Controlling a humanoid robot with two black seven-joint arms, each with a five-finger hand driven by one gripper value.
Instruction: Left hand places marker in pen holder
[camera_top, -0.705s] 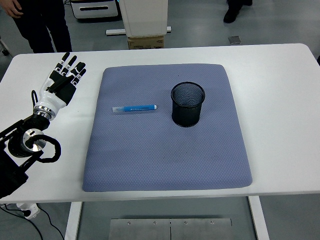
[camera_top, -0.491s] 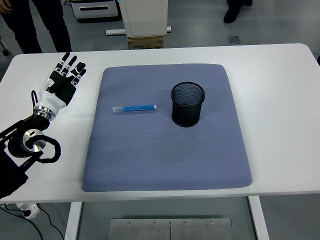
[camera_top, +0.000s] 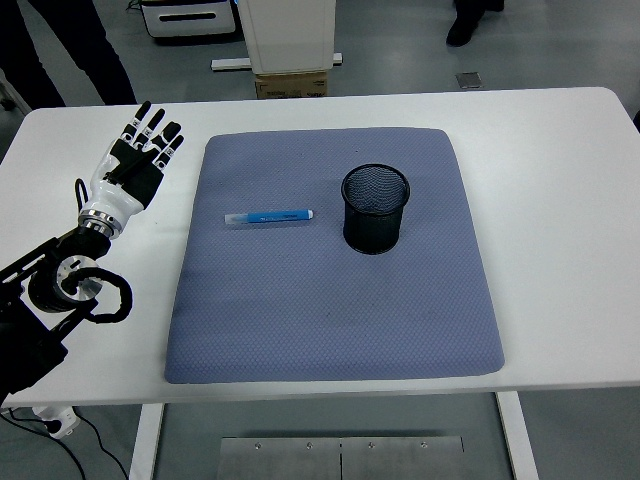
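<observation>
A blue marker with a clear cap end lies flat on the grey-blue mat, pointing left to right. A black mesh pen holder stands upright on the mat to the right of the marker. My left hand is over the white table left of the mat, fingers spread and holding nothing. It is well to the left of the marker and apart from it. The right arm does not show.
The white table extends around the mat. A person's dark legs stand beyond the far left corner. A white cabinet base and a cardboard box stand behind the table's far edge.
My left hand has shifted a little to the right, toward the mat. The person at the top left has moved. The marker and pen holder have not moved.
</observation>
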